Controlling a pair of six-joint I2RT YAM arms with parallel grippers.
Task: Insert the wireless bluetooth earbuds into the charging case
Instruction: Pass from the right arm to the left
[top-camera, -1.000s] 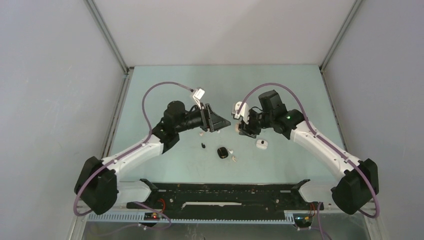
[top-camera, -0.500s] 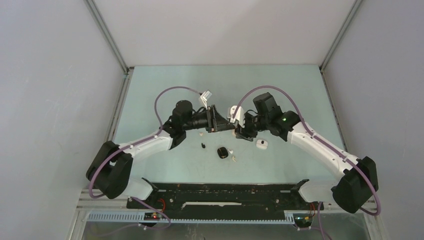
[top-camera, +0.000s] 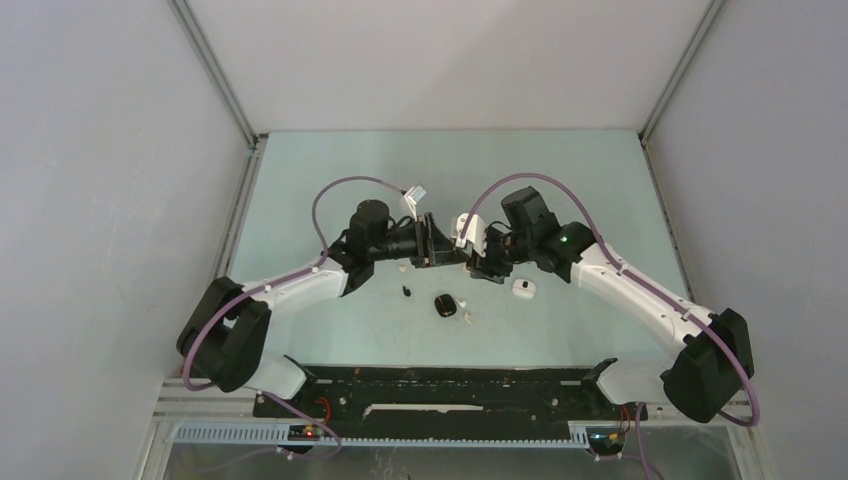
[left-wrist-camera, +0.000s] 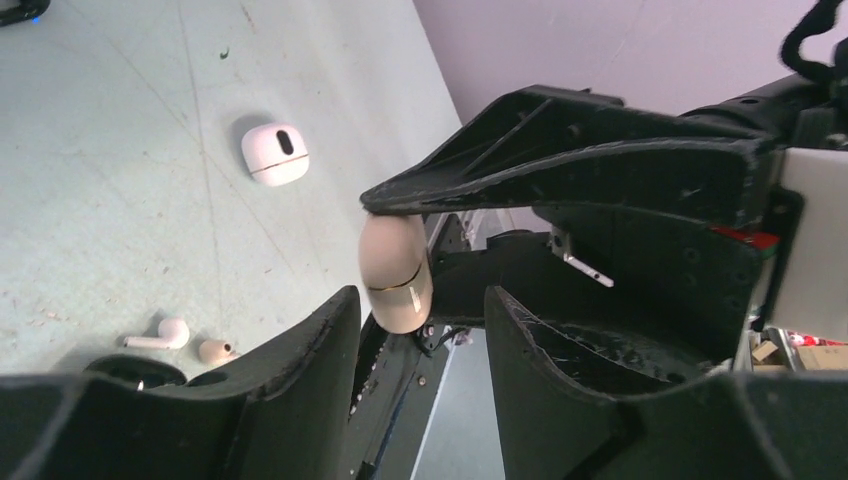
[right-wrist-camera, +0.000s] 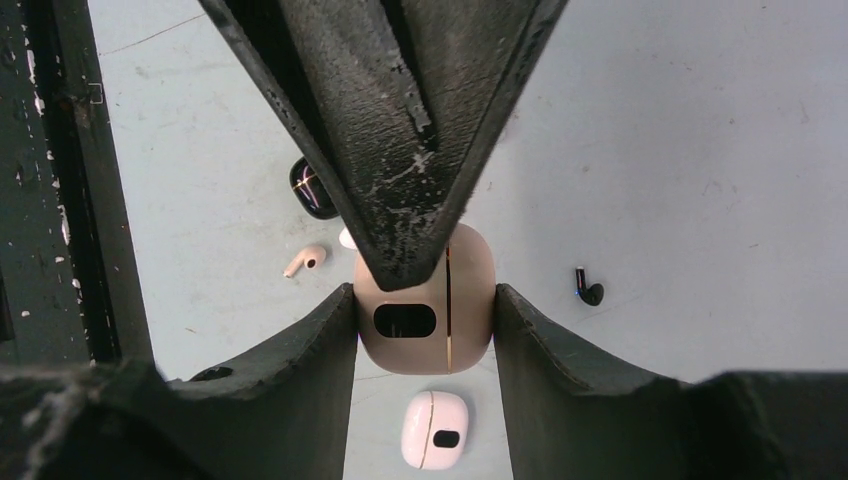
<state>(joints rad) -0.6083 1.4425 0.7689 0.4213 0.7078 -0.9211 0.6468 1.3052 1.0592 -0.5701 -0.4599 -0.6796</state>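
Steadied the charging case (right-wrist-camera: 425, 340) for opening
My right claw (right-wrist-camera: 422, 305) pinched it so my left claw (left-wrist-camera: 420, 297), grip unclear, could open it.

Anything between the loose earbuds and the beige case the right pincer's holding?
Yes: the beige case, clamped in the right pincer, is shut, so the earbuds lying on the table can't go in.

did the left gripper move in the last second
Yes. In the top view the left gripper has shifted a little to the right, closing some of its gap to the white charging case lying on the table.
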